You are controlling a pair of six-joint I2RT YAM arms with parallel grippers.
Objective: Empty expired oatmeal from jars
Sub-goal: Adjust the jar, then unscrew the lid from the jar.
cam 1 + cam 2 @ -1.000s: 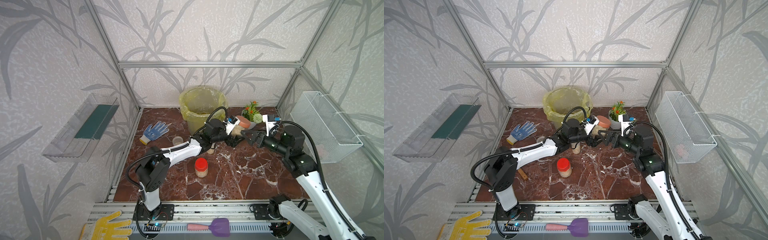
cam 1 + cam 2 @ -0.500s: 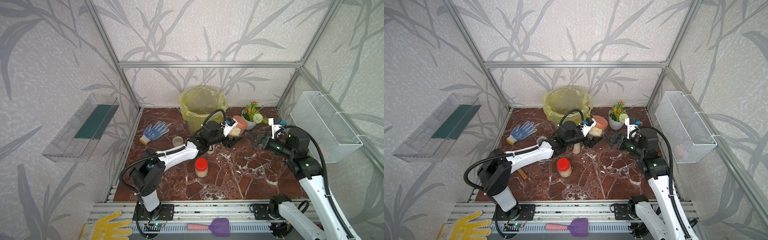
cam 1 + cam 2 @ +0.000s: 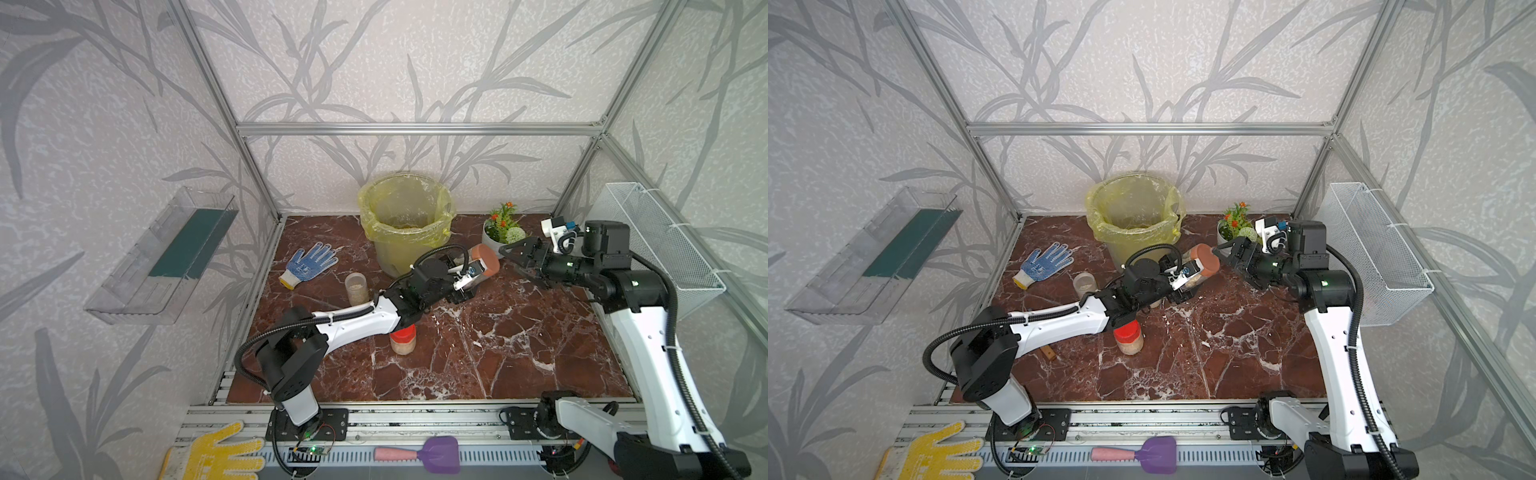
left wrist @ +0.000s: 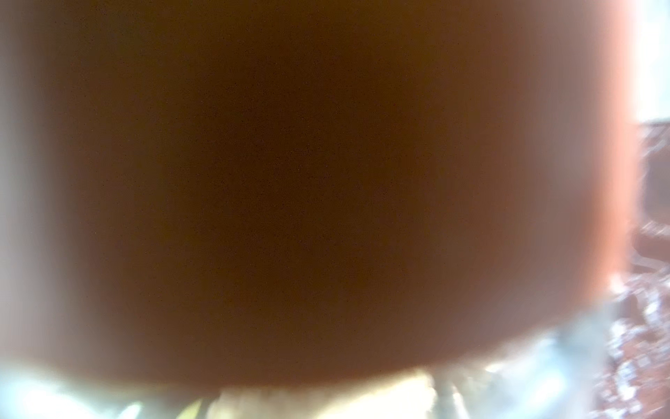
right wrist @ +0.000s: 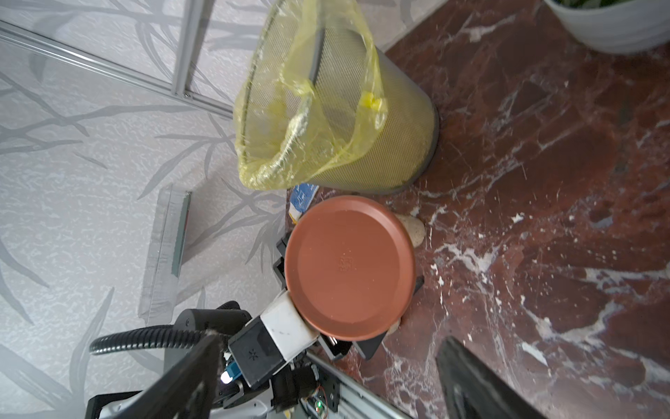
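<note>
Left fingers (image 3: 461,293) are pinching the unopened jar (image 5: 413,230) as spread right fingers (image 3: 517,246) are swinging back, brown lid (image 5: 350,268) just ahead.

Grey leaf-patterned wallpaper (image 3: 415,62) covered every wall, framed by aluminium bars (image 3: 415,129). Beneath the left gripper (image 3: 463,278) and the right gripper (image 3: 515,259) lay a red-brown marble floor (image 3: 519,332) (white-veined, evenly lit). A clear plastic shelf (image 3: 162,257) hung on the wall well to the left gripper's outer side; a white wire basket (image 3: 660,245) hung on the wall near the right gripper.
</note>
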